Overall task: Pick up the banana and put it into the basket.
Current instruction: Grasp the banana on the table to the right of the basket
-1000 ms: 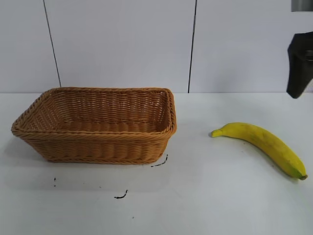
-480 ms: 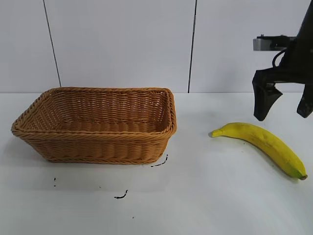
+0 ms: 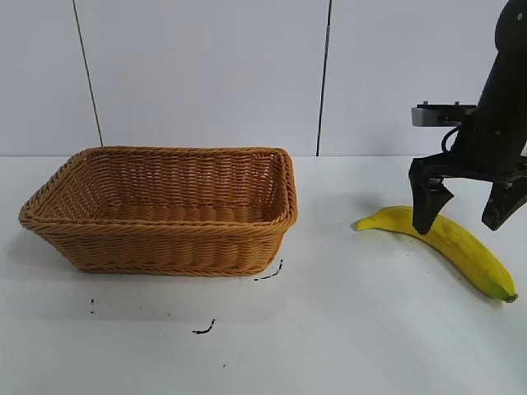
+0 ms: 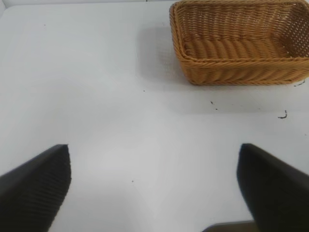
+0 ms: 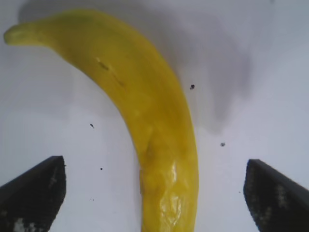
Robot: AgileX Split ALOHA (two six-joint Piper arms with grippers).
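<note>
Now the right gripper (image 3: 463, 206) is seen pointing straight down over the banana (image 3: 449, 244), its two black fingers (image 3: 426, 202) spread wide and set on either side of the fruit without touching it. In the right wrist view the banana (image 5: 154, 130) is framed between the finger pads, lying flat on the white table (image 3: 354, 329) with small dark specks around it. The banana is placed well apart from the woven wicker basket (image 3: 165, 247), on the table's right side in the exterior view, while the basket is set to the left, with nothing visible inside. The left gripper (image 4: 154, 193) is held above bare table, fingers wide apart, with the basket (image 4: 241, 72) ahead of it.
</note>
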